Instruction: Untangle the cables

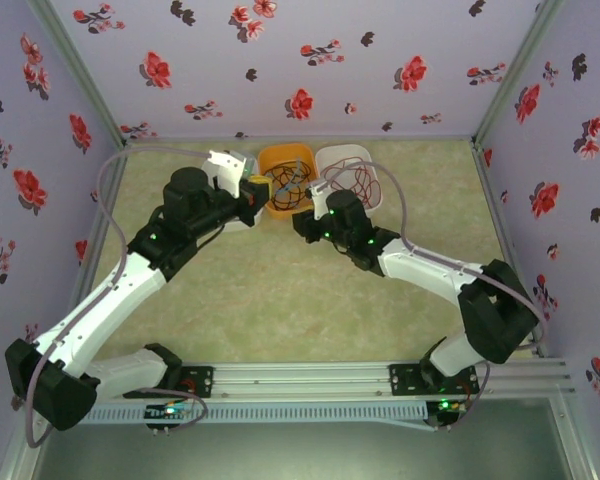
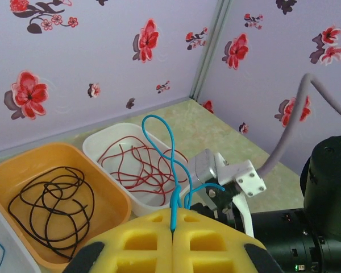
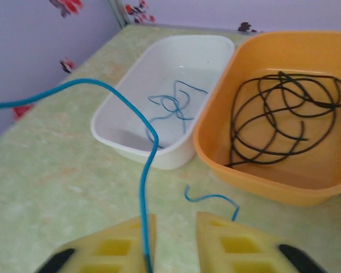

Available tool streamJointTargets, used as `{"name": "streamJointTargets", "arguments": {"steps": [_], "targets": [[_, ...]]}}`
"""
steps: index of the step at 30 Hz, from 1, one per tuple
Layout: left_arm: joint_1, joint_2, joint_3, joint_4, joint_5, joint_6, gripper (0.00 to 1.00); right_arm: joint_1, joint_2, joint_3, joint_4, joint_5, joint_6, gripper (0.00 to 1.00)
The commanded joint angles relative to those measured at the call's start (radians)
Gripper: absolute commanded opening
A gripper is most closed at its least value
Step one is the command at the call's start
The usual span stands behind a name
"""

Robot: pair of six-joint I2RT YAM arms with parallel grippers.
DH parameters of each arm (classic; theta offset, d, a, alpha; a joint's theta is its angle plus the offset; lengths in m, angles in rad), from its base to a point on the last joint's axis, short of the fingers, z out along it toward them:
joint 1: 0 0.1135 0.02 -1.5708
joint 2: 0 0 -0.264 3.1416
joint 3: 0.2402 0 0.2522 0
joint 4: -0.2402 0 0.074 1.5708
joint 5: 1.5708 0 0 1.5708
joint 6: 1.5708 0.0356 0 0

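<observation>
Floral-papered walls [image 1: 280,60] close in a pale green surface [image 1: 280,300]. The left arm [image 1: 110,290] and right arm [image 1: 430,270] both reach to its far edge, where three bins stand in a row, each touching the next.

From the right wrist view, the orange bin [image 3: 261,182] is in the middle and holds a loosely coiled black cable [image 3: 278,111]. The white bin [image 3: 131,142] to its left holds some short blue strands [image 3: 171,105]. In the left wrist view, the other white bin [image 2: 108,133], on the far side of the orange one, holds a red cable [image 2: 139,165] in wide loops.

The left pincer [image 2: 173,239] is clenched, its yellow pads pressed together on a light blue cable [image 2: 174,207]. This cable rises from the pads in a tall narrow loop above the bins, and another part bends off toward the right pincer just beside it.

The right pincer [image 3: 176,244] is released, with a clear gap between its yellow fingers and bare surface showing in the gap. The light blue cable runs down along the inner edge of its left finger [image 3: 111,247]. It seems to lie against that finger, though the view is too blurred there to be sure they touch. From there it arcs up and off to the left above the surface. A short curled end of blue cable lies on the surface just in front of the orange bin, near the right finger
</observation>
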Motion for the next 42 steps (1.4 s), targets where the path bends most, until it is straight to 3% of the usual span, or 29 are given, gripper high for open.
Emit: {"name": "streamJointTargets", "arguments": {"steps": [1, 3, 12, 23, 28, 33, 38, 42], "targets": [[0.033, -0.034, 0.014, 0.000, -0.011, 0.008, 0.00, -0.007, -0.048, 0.012, -0.062, 0.138, 0.026, 0.07], [0.068, -0.049, 0.001, -0.010, -0.018, 0.016, 0.00, -0.021, -0.093, -0.002, -0.119, 0.197, 0.050, 0.00], [0.207, -0.100, -0.057, -0.092, -0.055, 0.055, 0.00, -0.134, -0.297, -0.073, -0.299, 0.302, 0.156, 0.00], [0.353, -0.101, -0.085, -0.141, -0.072, 0.010, 0.00, -0.238, -0.378, 0.047, -0.574, 0.426, 0.117, 0.00], [0.367, -0.075, -0.063, -0.170, -0.081, -0.001, 0.00, -0.265, -0.347, 0.125, -0.657, 0.341, 0.136, 0.00], [0.387, -0.025, -0.004, -0.261, -0.190, -0.029, 0.00, -0.265, -0.301, 0.209, -0.711, 0.287, 0.177, 0.00], [0.395, 0.012, 0.017, -0.280, -0.208, -0.032, 0.00, -0.252, -0.244, 0.243, -0.630, 0.107, 0.224, 0.00], [0.397, 0.043, 0.025, -0.283, -0.227, -0.037, 0.00, -0.217, -0.141, 0.319, -0.584, 0.046, 0.248, 0.00]]}}
